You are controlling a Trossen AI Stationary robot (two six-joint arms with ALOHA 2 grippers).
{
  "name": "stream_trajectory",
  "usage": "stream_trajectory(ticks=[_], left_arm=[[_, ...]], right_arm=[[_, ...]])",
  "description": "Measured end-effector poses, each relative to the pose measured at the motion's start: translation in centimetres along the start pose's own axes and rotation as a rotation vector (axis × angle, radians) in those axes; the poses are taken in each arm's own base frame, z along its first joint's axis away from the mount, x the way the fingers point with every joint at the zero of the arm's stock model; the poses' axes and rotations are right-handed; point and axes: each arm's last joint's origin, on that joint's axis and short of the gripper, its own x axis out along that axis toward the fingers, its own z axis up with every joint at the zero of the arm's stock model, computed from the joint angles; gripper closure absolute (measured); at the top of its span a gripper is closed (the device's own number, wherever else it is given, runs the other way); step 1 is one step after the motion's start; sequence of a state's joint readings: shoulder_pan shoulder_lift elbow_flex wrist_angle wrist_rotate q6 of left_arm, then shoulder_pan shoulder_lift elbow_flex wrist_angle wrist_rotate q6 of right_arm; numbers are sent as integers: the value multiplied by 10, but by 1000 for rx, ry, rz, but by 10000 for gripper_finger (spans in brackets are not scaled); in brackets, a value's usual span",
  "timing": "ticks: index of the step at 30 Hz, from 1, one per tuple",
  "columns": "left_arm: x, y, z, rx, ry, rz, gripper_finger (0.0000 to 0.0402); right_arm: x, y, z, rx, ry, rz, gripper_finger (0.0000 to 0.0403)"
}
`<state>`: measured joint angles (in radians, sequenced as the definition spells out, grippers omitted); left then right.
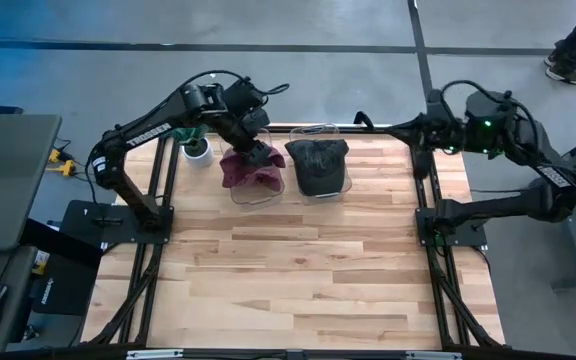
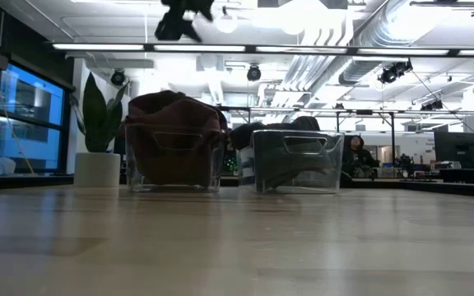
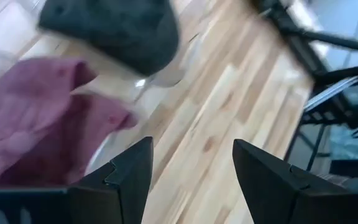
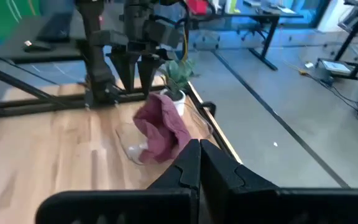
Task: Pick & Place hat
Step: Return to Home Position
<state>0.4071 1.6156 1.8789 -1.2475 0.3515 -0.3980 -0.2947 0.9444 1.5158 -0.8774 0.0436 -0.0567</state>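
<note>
Room: a big hall with a grey floor and bright ceiling lamps lay behind the bench (image 1: 318,270); a person (image 2: 356,153) sat far at the back.
Bench: light wooden planks on a dark frame.
Left transparent bin (image 2: 174,168): it stood at the far edge of the bench, left of the middle, and it was full.
Dark red caps (image 1: 246,172): they lay heaped in the left transparent bin and rose over its rim; how many they were, I could not tell.
Right transparent bin (image 2: 299,168): it stood just beside the left one at the same far edge, with a small gap between them.
Dark grey cap (image 1: 316,160): it lay inside the right transparent bin.
Potted plant (image 1: 197,148): it stood near the far left corner, beside the left transparent bin.
Left gripper (image 3: 191,149): it hung in the air above the left transparent bin, clear of the caps; its jaws were partly open and held nothing.
Right gripper (image 4: 197,152): it was by the far right corner of the bench, away from both bins; its jaws were pressed together with nothing between them.
</note>
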Motion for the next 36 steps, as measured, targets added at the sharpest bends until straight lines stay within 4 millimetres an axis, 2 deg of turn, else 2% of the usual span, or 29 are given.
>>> stream_trajectory(ticks=[5, 11, 20, 29, 36], left_arm=[[-9, -25, -8, 23, -90, -65, 189], [-30, -46, -23, 40, -192, -71, 189], [-46, -62, -35, 21, -274, -107, 189], [-44, -76, -35, 21, -315, -164, 189], [-17, -92, -27, 28, -313, -201, 189]], right_arm=[[-7, 2, -34, 52, -65, 4, 403], [-22, 4, -77, 160, -170, 16, 403], [-39, 6, -116, 226, -260, 40, 403], [-45, 7, -135, 244, -320, 58, 403], [-38, 10, -164, 256, -370, 112, 403]])
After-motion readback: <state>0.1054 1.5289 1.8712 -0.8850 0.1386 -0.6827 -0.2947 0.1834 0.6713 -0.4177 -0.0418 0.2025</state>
